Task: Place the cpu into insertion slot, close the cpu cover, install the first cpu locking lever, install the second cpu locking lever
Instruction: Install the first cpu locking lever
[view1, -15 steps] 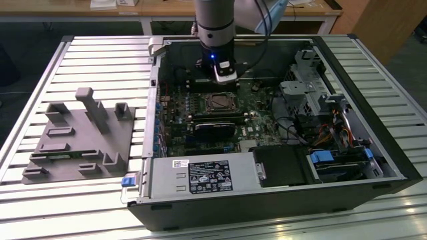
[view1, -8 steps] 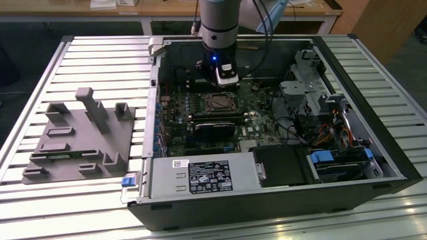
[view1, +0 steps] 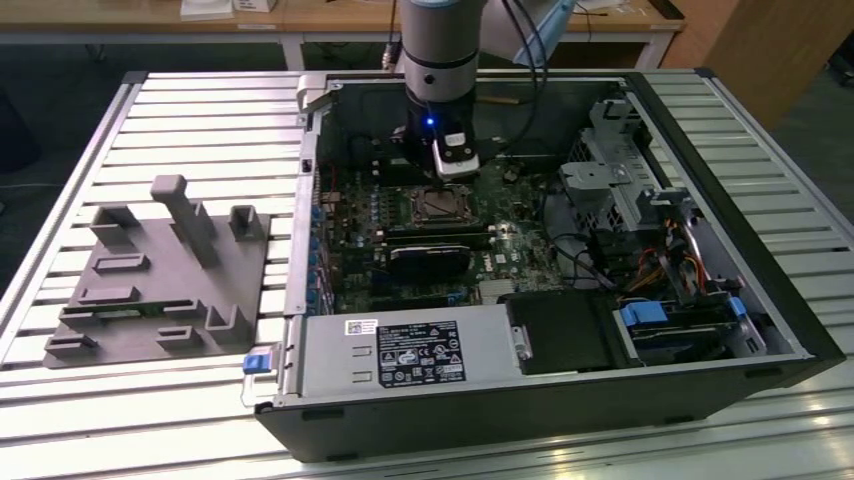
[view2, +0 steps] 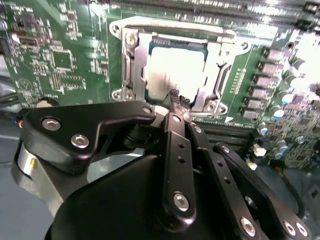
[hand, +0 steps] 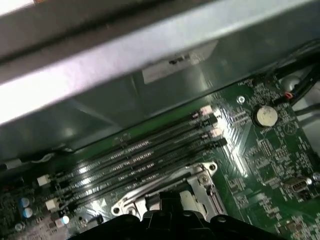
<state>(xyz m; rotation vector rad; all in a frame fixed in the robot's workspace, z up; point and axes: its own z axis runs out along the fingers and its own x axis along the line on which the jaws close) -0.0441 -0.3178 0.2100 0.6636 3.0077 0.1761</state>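
The black pincer (view2: 176, 102) hangs low inside the open black computer case (view1: 747, 300), its tips drawn close together directly over the near edge of the insertion slot (view2: 131, 65), a square socket with a silver metal rim set in the green circuit board (view2: 65, 55); the tips pinch nothing; whether they touch the socket, I cannot tell; the cpu (view2: 176, 70), a small flat square chip with a pale grey metal face, lies seated in the socket just beyond the tips; the cpu cover (view2: 220, 75), a thin silver metal frame with a window through its middle, appears to lie around the chip, though whether it is fully down I cannot tell; in the first wrist view the socket's silver frame (hand: 200, 182) sits just ahead of the pincer's dark body (hand: 170, 215), with the long black memory slots (hand: 140, 157) farther out and a round silver coin battery (hand: 265, 115) off to one side; in the exterior view the grey and silver arm (view1: 441, 50) stands upright over the socket (view1: 437, 205); a grey moulded fixture block (view1: 154, 285) rests well apart from the pincer on the slatted metal table (view1: 200, 110), beyond the case wall.
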